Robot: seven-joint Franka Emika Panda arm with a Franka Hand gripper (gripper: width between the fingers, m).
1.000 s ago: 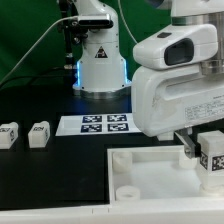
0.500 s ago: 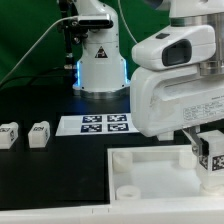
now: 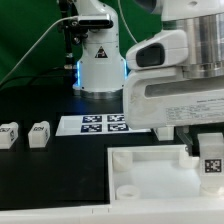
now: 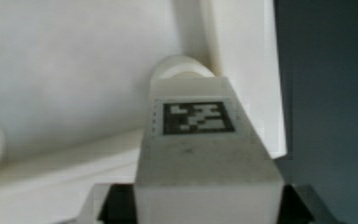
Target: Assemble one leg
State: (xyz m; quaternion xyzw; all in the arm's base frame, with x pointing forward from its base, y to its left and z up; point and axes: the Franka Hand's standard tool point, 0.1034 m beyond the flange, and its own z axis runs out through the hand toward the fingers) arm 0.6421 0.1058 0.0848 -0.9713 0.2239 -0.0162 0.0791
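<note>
Exterior view is showing the arm's two-finger gripper [image 3: 207, 152] sitting in the lower right of the frame, under the bulky white wrist housing. It is clenching the leg [image 3: 212, 166], a small white chunky plastic block whose black-and-white square marker is facing the camera. The leg is standing in the corner socket at the right of the large white square tray-like piece [image 3: 150, 172], which is stretching across the bottom of the frame. At the exterior view's left, a second leg [image 3: 8, 135] and a third leg [image 3: 40, 133], both small white blocks of the same kind, are standing side by side on the black table [image 3: 60, 180], well apart from the tray. The thin flat white marker board [image 3: 95, 124] is lying in the middle of the frame, in front of the white robot base [image 3: 100, 62]. Wrist view is showing the leg [image 4: 202, 150] gripped between the black fingers [image 4: 114, 206], its lower end in the tray's corner socket, beside the raised rim [image 4: 229, 35], with the dark table [image 4: 336, 100] lying beyond that rim.
</note>
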